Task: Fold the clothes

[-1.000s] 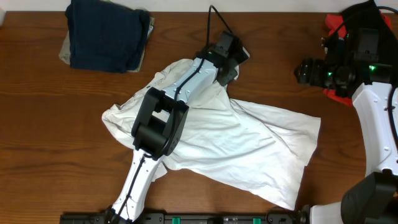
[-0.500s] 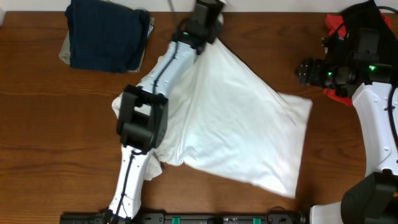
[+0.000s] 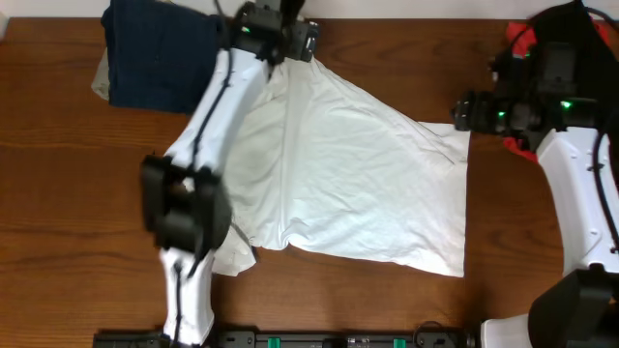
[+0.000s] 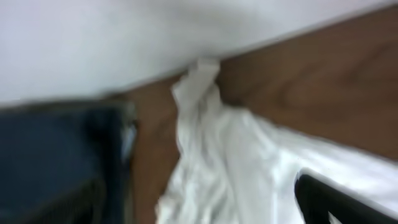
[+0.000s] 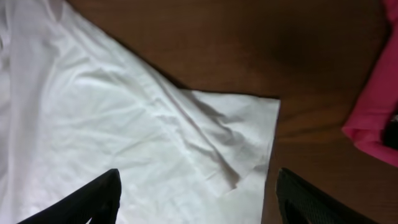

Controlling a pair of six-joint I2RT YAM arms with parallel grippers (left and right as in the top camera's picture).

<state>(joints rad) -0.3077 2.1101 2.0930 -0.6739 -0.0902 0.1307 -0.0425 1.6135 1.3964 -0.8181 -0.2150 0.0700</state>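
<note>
At the worktop's (image 3: 58, 193) far edge, left fingers (image 4: 348, 202) too blurred to judge; right fingers (image 5: 87, 202) gape empty. Lying skewed, the white T-shirt (image 3: 368, 184) risks a crooked fold.

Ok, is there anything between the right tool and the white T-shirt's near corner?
Nothing visible. The right tool hangs open over the wrinkled corner of the white fabric T-shirt; bare wooden table lies beside it. The red cloth sits off to one side.
</note>
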